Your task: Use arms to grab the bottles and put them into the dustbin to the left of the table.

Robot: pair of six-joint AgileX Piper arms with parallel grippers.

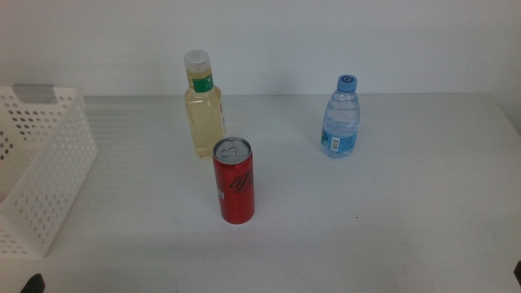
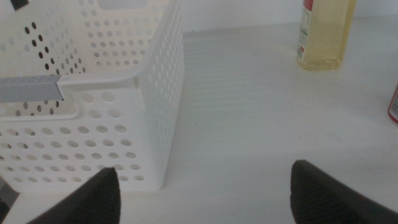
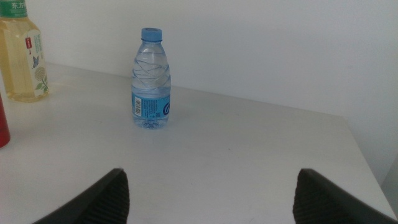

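On the white-grey table (image 1: 366,228) before a white wall (image 1: 326,41), yellow-liquid bottle (image 1: 203,106), water bottle (image 1: 341,118) and red can (image 1: 234,181) stood upright, well apart; perforated dustbin (image 1: 49,175) at left; left gripper (image 2: 202,193) and right gripper (image 3: 208,196) spread, empty.

Open-jawed left tool (image 2: 205,186) beside white dustbin (image 2: 158,99), yellow bottle (image 2: 323,34) beyond.

Small Chinese characters on yellow bottle (image 3: 20,59) label, too blurred to read
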